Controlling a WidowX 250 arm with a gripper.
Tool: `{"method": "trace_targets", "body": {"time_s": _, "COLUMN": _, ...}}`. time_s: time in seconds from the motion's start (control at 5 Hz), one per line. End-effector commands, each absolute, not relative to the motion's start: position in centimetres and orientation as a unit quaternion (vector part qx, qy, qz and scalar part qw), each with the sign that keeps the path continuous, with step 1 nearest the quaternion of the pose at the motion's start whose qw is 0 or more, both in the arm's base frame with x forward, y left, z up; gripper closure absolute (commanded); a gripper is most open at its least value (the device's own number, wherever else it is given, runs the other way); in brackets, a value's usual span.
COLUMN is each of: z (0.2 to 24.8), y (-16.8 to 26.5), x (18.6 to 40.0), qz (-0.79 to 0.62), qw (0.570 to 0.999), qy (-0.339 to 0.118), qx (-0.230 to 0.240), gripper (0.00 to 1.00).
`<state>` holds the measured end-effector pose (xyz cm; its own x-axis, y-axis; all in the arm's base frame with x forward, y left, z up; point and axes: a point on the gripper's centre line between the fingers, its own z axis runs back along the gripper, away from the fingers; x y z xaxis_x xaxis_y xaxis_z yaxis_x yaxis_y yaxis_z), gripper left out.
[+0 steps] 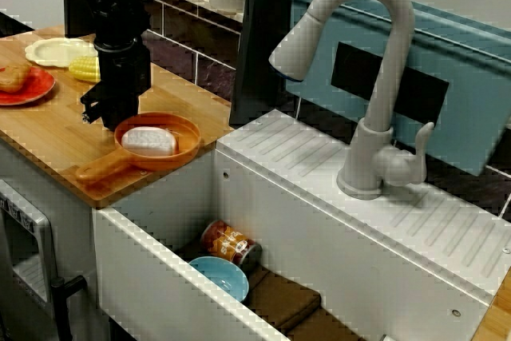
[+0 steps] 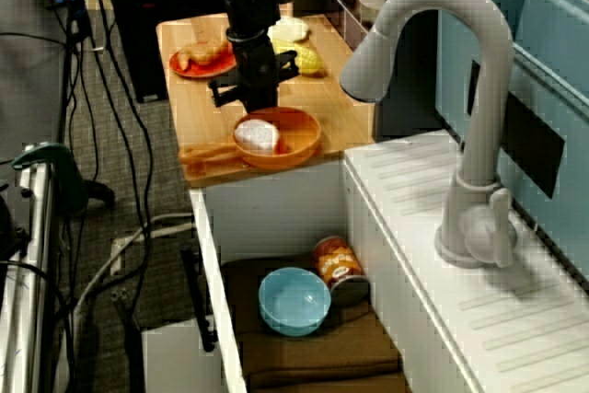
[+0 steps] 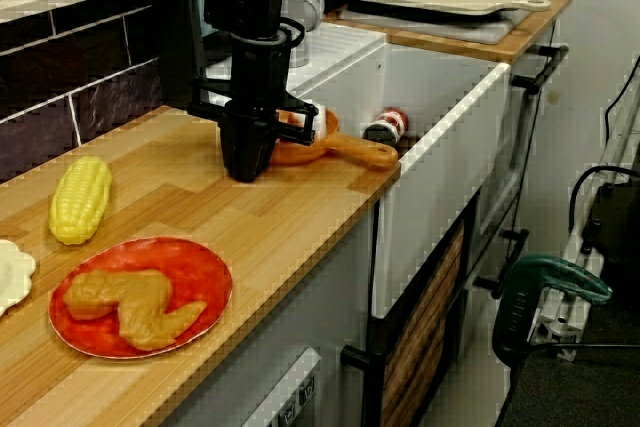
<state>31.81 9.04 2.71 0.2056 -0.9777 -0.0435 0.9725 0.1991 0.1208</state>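
Plate [image 1: 38, 89] and corn [image 1: 84, 68] lie left of the gripper [image 1: 110, 117], which stands tips-down on the counter [image 1: 48, 137] just behind the pan [image 1: 188, 140]; whether its jaws are apart or closed I cannot tell, and no grip shows. Pan, holding a white block [image 1: 149, 140], sits at the edge over the sink [image 1: 263, 197], so a sideways knock could tip it in

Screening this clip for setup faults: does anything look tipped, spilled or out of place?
A can lies on its side in the sink beside a blue bowl, on a brown cloth. Nothing looks spilled or broken.
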Motion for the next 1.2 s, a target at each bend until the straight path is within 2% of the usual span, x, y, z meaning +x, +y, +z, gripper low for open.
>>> {"method": "trace_targets", "body": {"time_s": 0.0, "z": 6.2, "y": 7.2, "x": 33.2, "qz": -0.597, "qw": 0.801, "qy": -0.048, "qx": 0.017, "gripper": 1.00}}
{"method": "trace_targets", "body": {"time_s": 0.2, "z": 7.2, "y": 6.1, "x": 33.8, "qz": -0.595, "qw": 0.803, "qy": -0.047, "qx": -0.008, "gripper": 1.00}}
{"method": "trace_targets", "body": {"time_s": 0.4, "z": 7.3, "y": 5.4, "x": 33.9, "qz": -0.592, "qw": 0.804, "qy": -0.041, "qx": -0.029, "gripper": 1.00}}
{"method": "trace_targets", "body": {"time_s": 0.6, "z": 6.7, "y": 4.1, "x": 33.0, "qz": -0.602, "qw": 0.798, "qy": -0.040, "qx": -0.016, "gripper": 1.00}}
{"method": "trace_targets", "body": {"time_s": 0.8, "z": 6.7, "y": 4.6, "x": 32.9, "qz": -0.599, "qw": 0.800, "qy": -0.041, "qx": -0.009, "gripper": 1.00}}
{"method": "trace_targets", "body": {"time_s": 1.0, "z": 7.3, "y": 7.2, "x": 32.8, "qz": -0.588, "qw": 0.806, "qy": -0.064, "qx": 0.027, "gripper": 1.00}}
